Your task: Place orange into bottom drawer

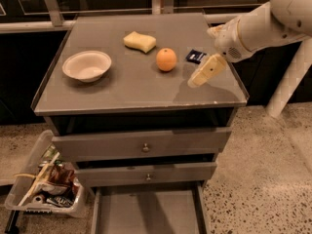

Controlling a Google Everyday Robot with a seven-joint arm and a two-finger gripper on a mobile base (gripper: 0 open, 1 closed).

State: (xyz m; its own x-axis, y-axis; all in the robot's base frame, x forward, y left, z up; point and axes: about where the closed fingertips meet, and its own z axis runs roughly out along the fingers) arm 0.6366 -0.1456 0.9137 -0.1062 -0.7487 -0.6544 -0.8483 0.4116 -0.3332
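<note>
The orange (166, 59) sits on the grey cabinet top (126, 89), right of centre. My gripper (201, 76) hangs just above the top, a short way right of the orange and slightly nearer the front edge, not touching it. It holds nothing that I can see. The white arm reaches in from the upper right. The bottom drawer (146, 212) is pulled open below the cabinet, and its flat grey floor shows bare.
A white bowl (87, 65) sits at the left of the top and a pale yellow sponge (140, 41) behind the orange. A small dark packet (196, 56) lies beside the gripper. Two upper drawers (145, 147) are shut. A bin of snack packs (44, 189) stands lower left.
</note>
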